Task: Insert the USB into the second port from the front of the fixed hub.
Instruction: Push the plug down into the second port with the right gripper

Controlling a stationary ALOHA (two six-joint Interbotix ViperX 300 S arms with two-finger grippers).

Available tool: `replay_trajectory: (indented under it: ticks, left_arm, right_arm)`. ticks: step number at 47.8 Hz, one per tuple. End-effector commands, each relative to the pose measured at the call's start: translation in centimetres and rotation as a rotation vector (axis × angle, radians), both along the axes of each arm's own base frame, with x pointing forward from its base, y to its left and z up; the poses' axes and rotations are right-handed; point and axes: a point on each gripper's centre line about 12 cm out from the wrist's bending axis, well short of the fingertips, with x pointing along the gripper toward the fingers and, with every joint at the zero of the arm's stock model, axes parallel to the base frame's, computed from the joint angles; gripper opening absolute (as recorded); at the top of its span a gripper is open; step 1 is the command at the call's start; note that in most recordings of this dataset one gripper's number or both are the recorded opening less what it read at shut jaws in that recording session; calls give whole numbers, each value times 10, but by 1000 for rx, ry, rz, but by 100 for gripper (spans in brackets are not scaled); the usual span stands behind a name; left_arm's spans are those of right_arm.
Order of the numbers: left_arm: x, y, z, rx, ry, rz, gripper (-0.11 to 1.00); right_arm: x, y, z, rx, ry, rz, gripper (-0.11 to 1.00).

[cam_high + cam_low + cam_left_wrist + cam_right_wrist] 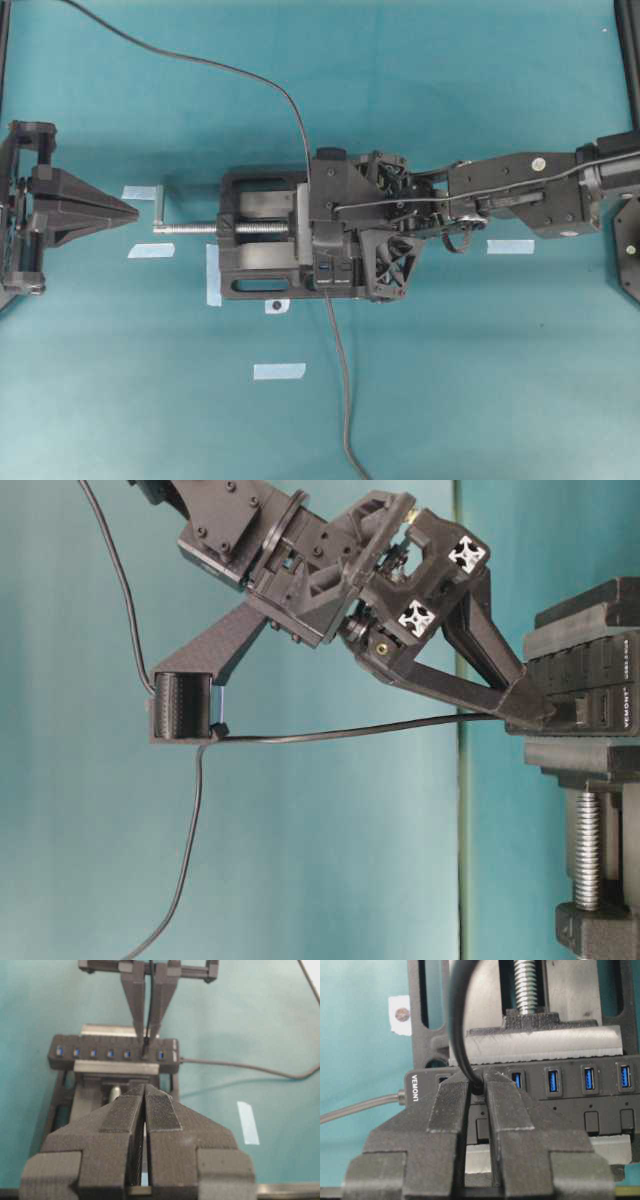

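Right wrist view puts your right tool (pixel 477 1105) straight over the hub (pixel 600 1105), its fingers closed narrow on the plug (pixel 478 1088), which sits at the tips right against the row of blue slots. From here the plug looks lined up with the second slot from the end marked with white lettering, the first slot showing just left of the tool; you cannot tell from these views whether it has seated or only touches the rim. Push straight along the slot's axis, keep the wrist from rolling, and ease off if the hub shifts in the vise (pixel 262 246). Keep the loose cable (pixel 457 1020) slack so it does not drag the plug sideways.

The plug is small and black, nearly hidden between the fingers, its thin dark cable arching up and away from the tool.

Your left tool (pixel 145 1125) hangs well back from the hub, fingers pressed together on nothing.
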Motion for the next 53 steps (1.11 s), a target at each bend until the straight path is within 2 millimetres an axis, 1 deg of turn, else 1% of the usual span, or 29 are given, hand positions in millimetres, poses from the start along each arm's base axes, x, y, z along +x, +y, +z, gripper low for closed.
replay_trajectory:
  ticks: [1, 32, 47, 53]
  left_arm:
    - [2, 0, 5, 0, -17, 1, 0]
    - [2, 0, 3, 0, -12, 1, 0]
    - [2, 0, 3, 0, -12, 1, 0]
    - [2, 0, 3, 0, -12, 1, 0]
  right_arm:
    - [0, 8, -8, 9, 25, 8, 6]
    - [-12, 9, -23, 21, 115, -6, 6]
    - [-11, 9, -23, 21, 115, -6, 6]
    - [-8, 9, -18, 22, 97, -7, 6]
